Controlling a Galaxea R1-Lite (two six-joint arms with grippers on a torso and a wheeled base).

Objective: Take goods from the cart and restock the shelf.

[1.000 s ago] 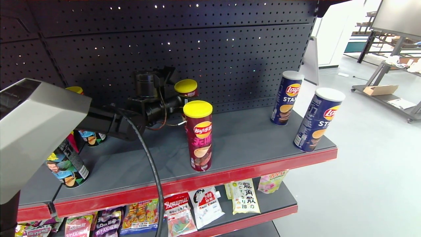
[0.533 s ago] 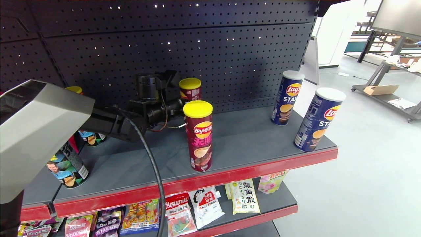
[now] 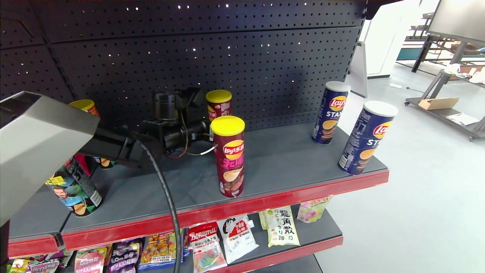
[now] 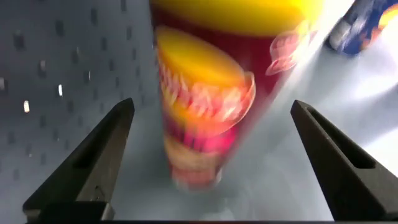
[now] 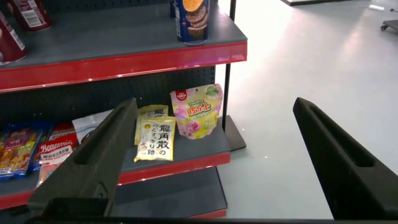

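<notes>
left tool point(image 4: 212, 104) drawn back, wide, seemingly clear of rear can point(image 3: 218, 104), right tool point(image 5: 214, 102) wide

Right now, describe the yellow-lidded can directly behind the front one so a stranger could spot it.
On the dark pegboard wall, find the upper grey shelf with the red front edge. Mid-shelf at the back stands a maroon can. Unlike its yellow-lidded twin at the front edge, it sits rearmost; the blue cans have white lids.

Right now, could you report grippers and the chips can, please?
Left gripper open, empty. Right gripper open, empty. Rear red chips can upright on shelf. Front red chips can close beside left gripper.
</notes>
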